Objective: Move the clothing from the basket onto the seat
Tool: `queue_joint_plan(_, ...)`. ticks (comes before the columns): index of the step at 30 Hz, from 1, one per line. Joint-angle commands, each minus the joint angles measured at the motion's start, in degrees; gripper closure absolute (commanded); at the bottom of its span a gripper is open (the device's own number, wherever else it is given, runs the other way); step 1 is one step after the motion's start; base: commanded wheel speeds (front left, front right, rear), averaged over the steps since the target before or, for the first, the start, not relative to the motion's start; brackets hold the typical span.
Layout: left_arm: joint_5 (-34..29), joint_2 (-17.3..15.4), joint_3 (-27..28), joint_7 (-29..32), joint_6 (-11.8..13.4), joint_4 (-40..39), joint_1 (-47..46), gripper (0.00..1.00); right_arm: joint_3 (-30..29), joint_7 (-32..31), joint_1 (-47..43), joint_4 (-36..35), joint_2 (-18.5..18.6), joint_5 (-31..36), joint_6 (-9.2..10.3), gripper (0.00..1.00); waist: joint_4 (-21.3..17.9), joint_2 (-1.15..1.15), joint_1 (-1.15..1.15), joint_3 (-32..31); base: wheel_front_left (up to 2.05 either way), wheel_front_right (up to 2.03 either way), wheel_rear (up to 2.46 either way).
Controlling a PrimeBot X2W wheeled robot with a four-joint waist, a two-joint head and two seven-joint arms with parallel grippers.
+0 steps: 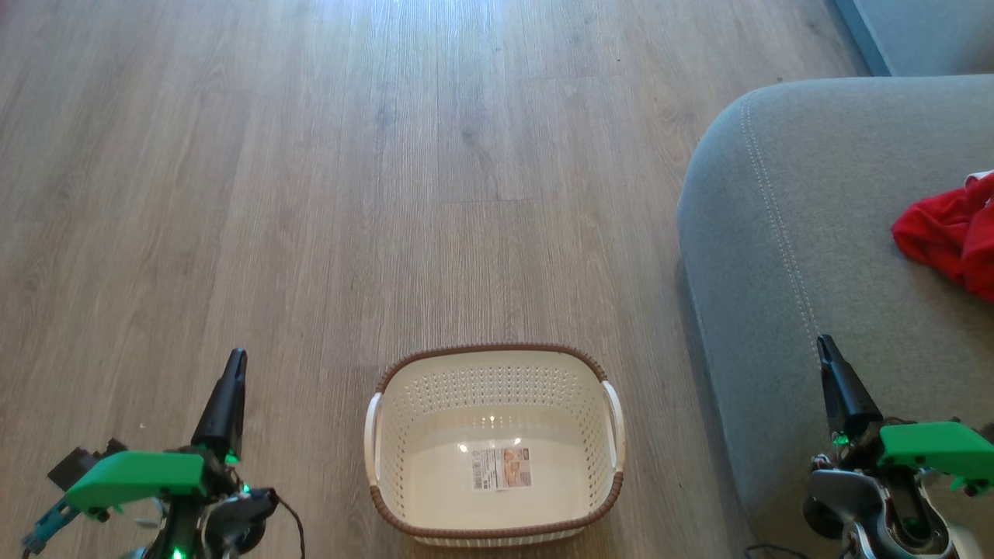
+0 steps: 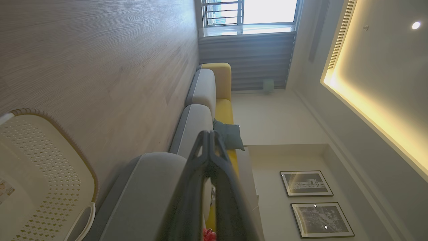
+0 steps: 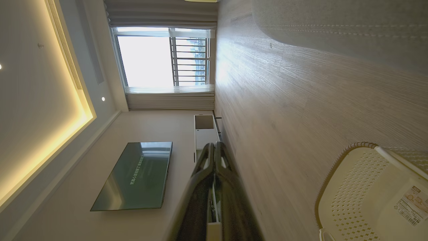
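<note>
Your left claw (image 1: 235,365): fingers pressed together, above the floor (image 1: 311,194) | your right claw (image 1: 826,349): likewise closed, seen against the seat (image 1: 776,233) | basket (image 1: 489,347): on the floor between them | clothing (image 1: 943,233): red heap on the seat, well apart from the basket

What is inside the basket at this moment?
The basket holds a label on its bottom, nothing else. Its near inner wall is hidden behind the rim. Red clothing lies on the seat.
</note>
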State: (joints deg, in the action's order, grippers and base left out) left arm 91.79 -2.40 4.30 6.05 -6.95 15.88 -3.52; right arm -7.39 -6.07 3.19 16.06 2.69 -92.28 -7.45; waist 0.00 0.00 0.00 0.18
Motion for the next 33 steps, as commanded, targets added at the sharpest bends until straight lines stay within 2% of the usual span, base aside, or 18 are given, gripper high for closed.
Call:
queue_joint_plan(1,0.38,-0.48,2.22,0.44,-0.54,-1.83,-2.67,1.0,0.91,-0.38,2.98,-2.04,0.27,0.08,-0.03,1.0,0.0,0.0,0.0,0.0,0.0,0.0,0.0)
queue_joint_plan(33,0.38,-0.48,2.21,0.44,-0.54,-1.83,-2.67,1.0,0.87,-0.42,2.99,-2.03,0.24,0.12,-0.03,1.0,0.0,0.0,0.0,0.0,0.0,0.0,0.0)
